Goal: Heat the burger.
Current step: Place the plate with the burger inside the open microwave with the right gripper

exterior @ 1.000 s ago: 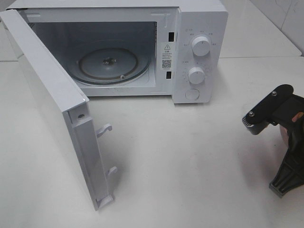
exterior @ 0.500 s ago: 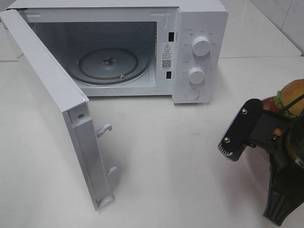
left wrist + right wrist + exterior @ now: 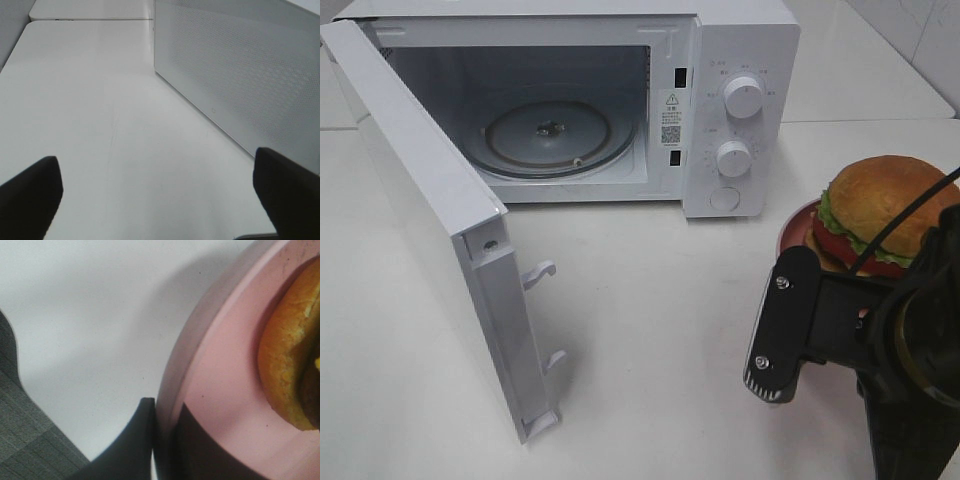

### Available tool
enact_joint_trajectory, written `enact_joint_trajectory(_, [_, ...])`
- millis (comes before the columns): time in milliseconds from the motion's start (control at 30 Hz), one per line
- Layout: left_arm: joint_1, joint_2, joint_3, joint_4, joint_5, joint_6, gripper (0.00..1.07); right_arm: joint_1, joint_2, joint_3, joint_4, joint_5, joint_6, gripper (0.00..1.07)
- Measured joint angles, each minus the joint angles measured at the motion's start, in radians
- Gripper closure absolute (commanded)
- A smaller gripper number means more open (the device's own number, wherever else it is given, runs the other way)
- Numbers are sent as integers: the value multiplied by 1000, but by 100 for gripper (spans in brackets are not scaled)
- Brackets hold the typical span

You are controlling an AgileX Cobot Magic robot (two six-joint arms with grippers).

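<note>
Plainly tall, glossy burger (image 3: 868, 200) on pink plate (image 3: 788, 228)

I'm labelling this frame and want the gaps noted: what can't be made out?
High view: the right arm hides most of the plate and how the right gripper holds it.
Right wrist view: the frame edge cuts off most of the burger.
High view: the microwave dial labels are too small to read.
High view: the left gripper lies outside it; the left wrist view's edge cuts off its fingers.
</note>
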Motion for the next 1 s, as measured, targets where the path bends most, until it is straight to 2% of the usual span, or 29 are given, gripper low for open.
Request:
enact_joint_trajectory(400, [0,0,0,0,0,0,10,54,0,0,-3,-46,-164,107])
enact_joint_trajectory(1000, [0,0,0,0,0,0,10,54,0,7,-40,-177,-490,107])
